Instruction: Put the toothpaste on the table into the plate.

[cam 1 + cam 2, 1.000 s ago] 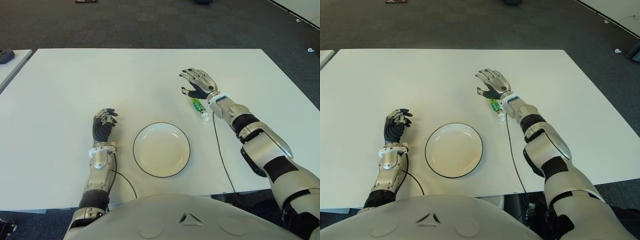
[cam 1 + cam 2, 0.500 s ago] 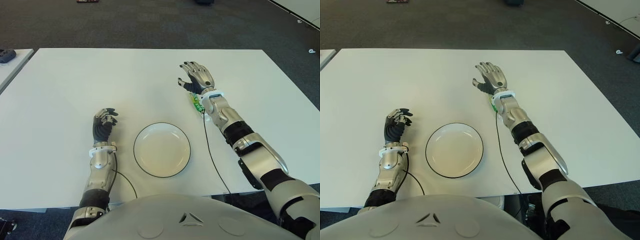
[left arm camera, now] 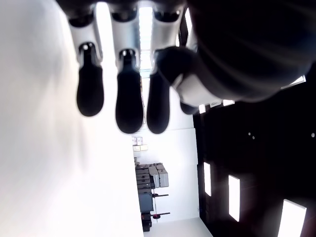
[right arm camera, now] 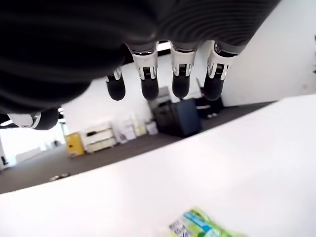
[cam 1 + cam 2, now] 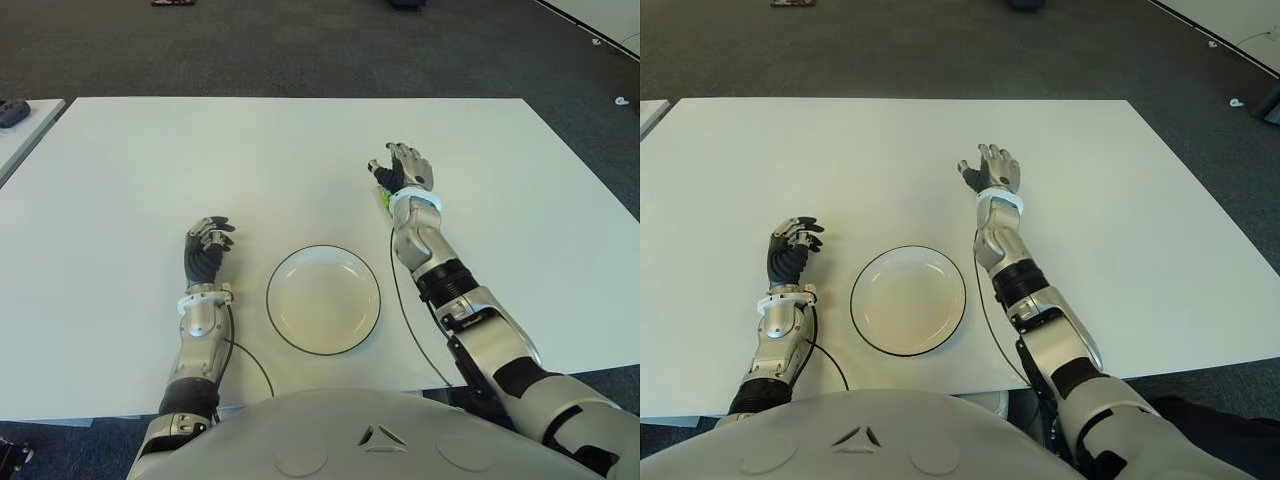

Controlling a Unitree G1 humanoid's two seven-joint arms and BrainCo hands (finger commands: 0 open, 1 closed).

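The small green-and-white toothpaste tube (image 5: 385, 199) lies on the white table (image 5: 140, 160), right of centre in the left eye view, almost wholly covered by the right wrist; only a green sliver shows there. In the right wrist view its printed end (image 4: 197, 227) sits at the bottom edge of the frame, below the fingertips (image 4: 148, 91) and apart from them.

The right hand (image 5: 405, 170) is above and just beyond the tube, fingers spread wide and holding nothing; 4 fingers hang straight and the thumb stands off to one side. The left hand (image 5: 205, 252) shows at lower left of the left eye view, beside the plate's left edge, fingers loosely curled and holding nothing.

The step in hand looks like the reach before the grasp. To do it well, the palm should probably draw back toward the robot until the tube lies under the fingers, not under the wrist, then lower with the thumb on 1 long side and the fingers on the other. A thin tube flat on a smooth table may skid, so closing across its middle seems safest.

The round white plate with a dark rim (image 5: 372, 300) waits lower centre, near the tube, toward the lower left of it.
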